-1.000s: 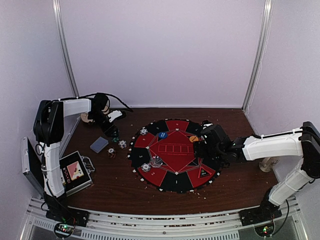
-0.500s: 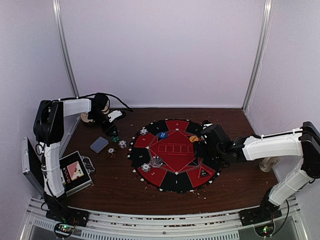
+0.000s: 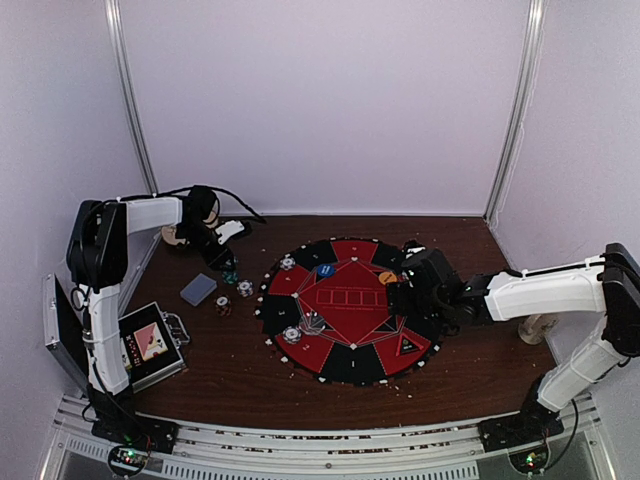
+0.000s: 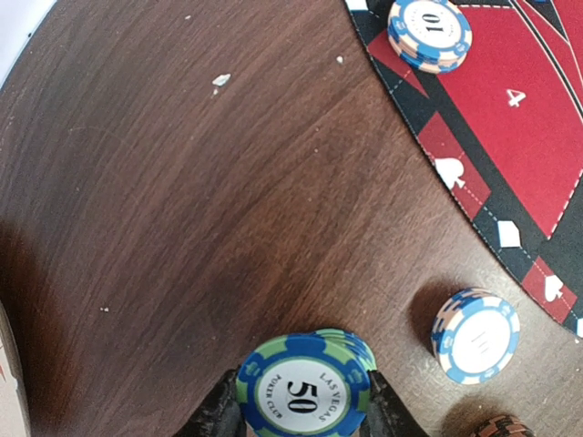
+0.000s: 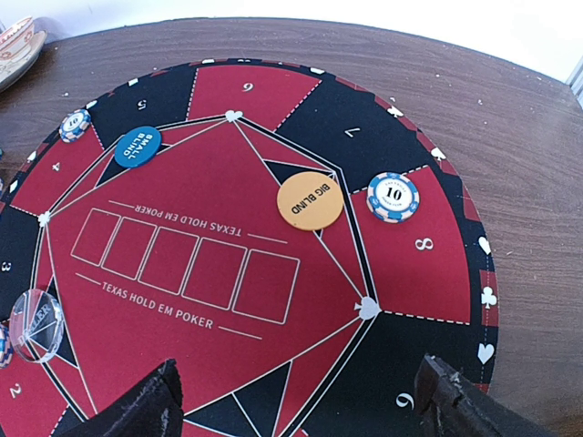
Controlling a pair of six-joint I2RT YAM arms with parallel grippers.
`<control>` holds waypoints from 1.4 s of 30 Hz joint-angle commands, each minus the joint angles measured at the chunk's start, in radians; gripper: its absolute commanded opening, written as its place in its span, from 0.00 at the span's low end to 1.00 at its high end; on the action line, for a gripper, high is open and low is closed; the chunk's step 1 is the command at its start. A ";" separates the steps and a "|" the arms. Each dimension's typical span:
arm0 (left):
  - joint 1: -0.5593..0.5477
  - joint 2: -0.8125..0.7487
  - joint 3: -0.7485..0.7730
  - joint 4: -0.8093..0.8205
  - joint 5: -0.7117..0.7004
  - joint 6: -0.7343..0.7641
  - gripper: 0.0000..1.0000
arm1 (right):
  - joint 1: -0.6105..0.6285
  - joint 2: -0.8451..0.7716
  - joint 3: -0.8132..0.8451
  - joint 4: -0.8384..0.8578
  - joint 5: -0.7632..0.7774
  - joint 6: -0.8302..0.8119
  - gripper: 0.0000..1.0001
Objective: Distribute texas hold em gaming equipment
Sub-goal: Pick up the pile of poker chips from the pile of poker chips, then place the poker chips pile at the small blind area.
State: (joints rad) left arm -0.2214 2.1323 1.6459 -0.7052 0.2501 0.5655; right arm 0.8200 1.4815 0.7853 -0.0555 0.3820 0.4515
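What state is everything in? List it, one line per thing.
left tool: shut on the green 50 chips
green 50 chips: stacked, gripped between the fingers
right tool: open, empty, over the mat
metal case: open, lid raised
card deck: face down
Big Blind button: flat on the mat, label up
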 commanded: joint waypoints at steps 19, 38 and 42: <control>-0.006 -0.108 -0.019 0.020 0.010 -0.021 0.34 | 0.005 0.002 0.021 0.003 0.005 -0.002 0.90; -0.236 -0.091 0.012 0.031 -0.034 -0.057 0.34 | 0.006 0.009 0.020 0.005 0.017 0.001 0.90; -0.270 -0.048 0.046 0.054 -0.037 -0.070 0.34 | 0.005 0.016 0.020 0.005 0.020 -0.001 0.90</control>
State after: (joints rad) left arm -0.4744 2.0548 1.6371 -0.7048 0.2241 0.5179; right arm 0.8200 1.4826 0.7853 -0.0555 0.3828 0.4519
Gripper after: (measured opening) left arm 0.390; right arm 0.898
